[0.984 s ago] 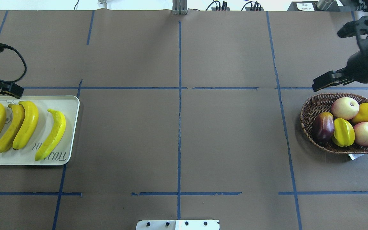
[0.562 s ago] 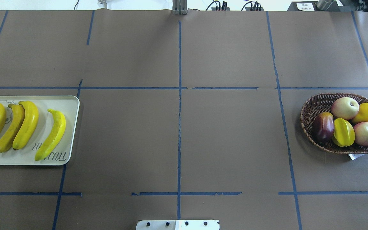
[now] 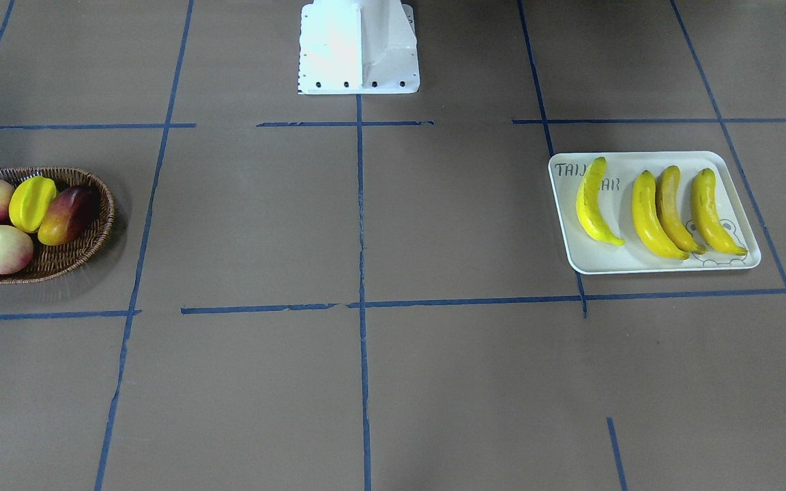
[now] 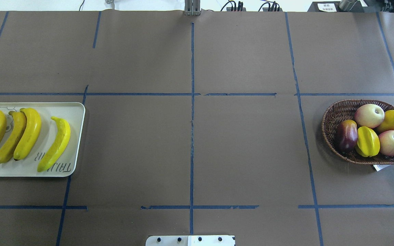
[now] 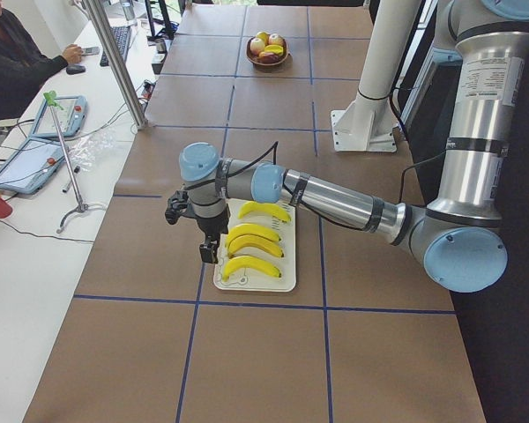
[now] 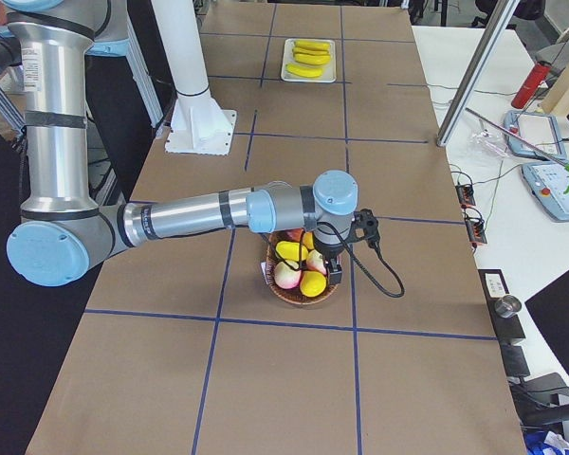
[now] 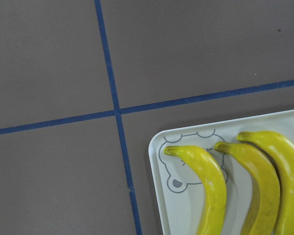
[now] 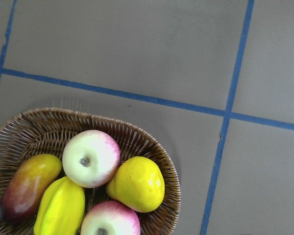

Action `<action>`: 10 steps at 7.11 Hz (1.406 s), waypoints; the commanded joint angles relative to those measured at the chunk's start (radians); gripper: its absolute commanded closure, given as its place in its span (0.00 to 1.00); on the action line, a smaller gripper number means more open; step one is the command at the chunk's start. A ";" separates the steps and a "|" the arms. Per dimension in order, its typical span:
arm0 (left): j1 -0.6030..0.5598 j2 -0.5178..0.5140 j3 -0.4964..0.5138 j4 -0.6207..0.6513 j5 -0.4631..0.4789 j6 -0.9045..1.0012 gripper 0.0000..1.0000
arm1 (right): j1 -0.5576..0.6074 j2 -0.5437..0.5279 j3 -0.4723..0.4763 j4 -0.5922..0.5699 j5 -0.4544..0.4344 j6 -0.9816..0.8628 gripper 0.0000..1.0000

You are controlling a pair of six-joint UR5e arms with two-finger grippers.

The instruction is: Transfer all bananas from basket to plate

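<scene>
Four bananas lie side by side on the cream plate at the robot's left end of the brown table. Three are packed close over the bear drawing and the fourth lies a little apart across the lettering. At the far end, well apart, the wicker basket holds two pink-white apples, a ribbed starfruit, a dark red mango and a round yellow fruit, with no banana showing among them. The left gripper hangs just beside the plate's outer edge and the right gripper hovers over the basket. Both appear only in the side cameras, so it cannot be told whether their fingers are spread or closed, and nothing is visibly carried. Judged from this layout, the transfer looks complete, and what is left is a check and a clean retreat. The right wrist camera should scan between and beside the basket fruit for a hidden banana, and the yellow starfruit should not be mistaken for one. Each arm would do best to rise straight up before swinging home, so that the left clears the plate's raised rim and the right does not brush the piled fruit.
</scene>
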 commanded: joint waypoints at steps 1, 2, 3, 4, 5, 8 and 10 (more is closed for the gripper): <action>-0.031 -0.001 0.059 -0.002 -0.002 0.035 0.00 | 0.021 -0.018 -0.088 0.017 0.004 -0.002 0.00; -0.048 0.001 0.102 -0.004 -0.028 0.068 0.00 | 0.021 -0.035 -0.094 0.043 -0.001 -0.006 0.00; -0.066 0.017 0.149 -0.011 -0.125 0.116 0.00 | 0.021 -0.043 -0.126 0.096 -0.002 -0.002 0.00; -0.084 0.056 0.142 -0.025 -0.146 0.131 0.00 | 0.024 -0.043 -0.143 0.127 -0.001 0.002 0.00; -0.103 0.086 0.121 -0.040 -0.145 0.121 0.00 | 0.029 -0.043 -0.144 0.127 0.004 0.004 0.00; -0.105 0.131 0.055 -0.039 -0.139 0.118 0.00 | 0.061 -0.049 -0.145 0.127 0.005 0.005 0.00; -0.105 0.131 0.055 -0.040 -0.134 0.119 0.00 | 0.078 -0.049 -0.147 0.129 0.005 0.007 0.00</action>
